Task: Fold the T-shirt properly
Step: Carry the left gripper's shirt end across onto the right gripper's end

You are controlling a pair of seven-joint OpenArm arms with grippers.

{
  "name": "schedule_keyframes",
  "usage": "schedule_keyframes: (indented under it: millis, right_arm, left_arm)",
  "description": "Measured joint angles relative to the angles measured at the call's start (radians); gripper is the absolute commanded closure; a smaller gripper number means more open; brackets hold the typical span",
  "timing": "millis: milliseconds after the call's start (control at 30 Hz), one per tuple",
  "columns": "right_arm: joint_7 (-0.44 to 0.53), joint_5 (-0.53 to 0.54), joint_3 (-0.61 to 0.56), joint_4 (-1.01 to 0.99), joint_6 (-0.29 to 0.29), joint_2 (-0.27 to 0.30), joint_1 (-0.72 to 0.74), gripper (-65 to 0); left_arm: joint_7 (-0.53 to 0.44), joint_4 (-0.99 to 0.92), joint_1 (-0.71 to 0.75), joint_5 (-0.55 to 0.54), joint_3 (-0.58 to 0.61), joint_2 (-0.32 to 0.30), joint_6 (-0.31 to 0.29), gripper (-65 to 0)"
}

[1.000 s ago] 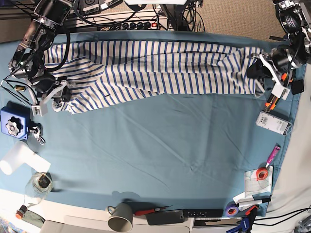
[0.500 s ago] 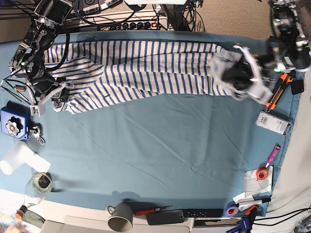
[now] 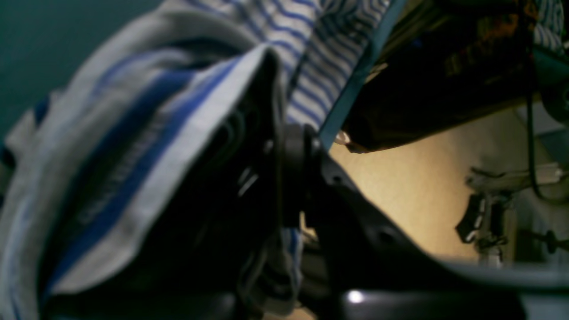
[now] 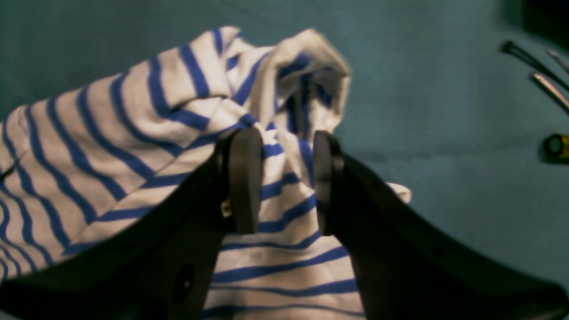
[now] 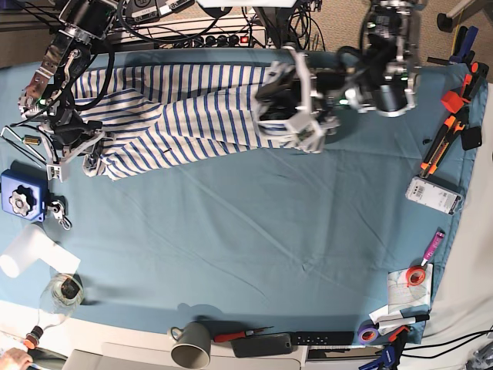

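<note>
Teal-clothed desk [image 5: 254, 223]. Soft, limp T-shirt [image 5: 192, 108] is gripped at its hem by left tool [image 5: 296, 108]; right tool [image 4: 280, 182] is parted around bunched cloth; edges are best pinched.

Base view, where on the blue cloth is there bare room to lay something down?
The widest bare patch is the middle of the table cloth, bordered by the T-shirt above, the mug below and the white device to the right. Crowded: the left edge around the blue box, and the right edge with tape rolls.
</note>
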Motion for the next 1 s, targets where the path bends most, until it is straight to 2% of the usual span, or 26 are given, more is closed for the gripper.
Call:
schedule_keyframes:
  millis: [67, 167, 267, 433, 567, 633, 700, 800, 1000]
  right_arm:
    - [0.001, -0.002, 0.0, 0.0, 0.0, 0.0, 0.0, -20.0]
    - [0.003, -0.002, 0.0, 0.0, 0.0, 0.0, 0.0, -20.0]
    - [0.003, -0.005, 0.0, 0.0, 0.0, 0.0, 0.0, -20.0]
    - [0.006, -0.005, 0.0, 0.0, 0.0, 0.0, 0.0, -20.0]
    - [0.006, -0.006, 0.0, 0.0, 0.0, 0.0, 0.0, -20.0]
    - [0.006, -0.006, 0.0, 0.0, 0.0, 0.0, 0.0, -20.0]
    - [0.006, -0.006, 0.0, 0.0, 0.0, 0.0, 0.0, -20.0]
    - [0.006, -0.006, 0.0, 0.0, 0.0, 0.0, 0.0, -20.0]
    - [0.006, -0.006, 0.0, 0.0, 0.0, 0.0, 0.0, -20.0]
  left_arm:
    - [-0.026, 0.0, -0.018, 0.058, 0.046, 0.018, 0.01, 0.0]
    - [-0.097, 0.0, -0.034, 0.194, 0.105, 0.041, 0.09, 0.0]
    - [-0.134, 0.0, -0.048, 0.321, 0.162, 0.074, 0.139, 0.0]
    - [-0.174, -0.002, -0.053, 0.478, 0.266, 0.123, 0.191, 0.0]
    - [-0.177, -0.002, -0.052, 0.556, 0.354, 0.157, 0.193, 0.0]
    - [-0.213, -0.008, -0.053, 0.597, 0.391, 0.174, 0.194, 0.0]
    - [-0.246, -0.024, -0.053, 0.647, 0.418, 0.189, 0.246, 0.0]
    - [-0.257, -0.035, -0.053, 0.733, 0.431, 0.209, 0.268, 0.0]
    - [-0.259, -0.035, -0.055, 0.747, 0.431, 0.214, 0.268, 0.0]
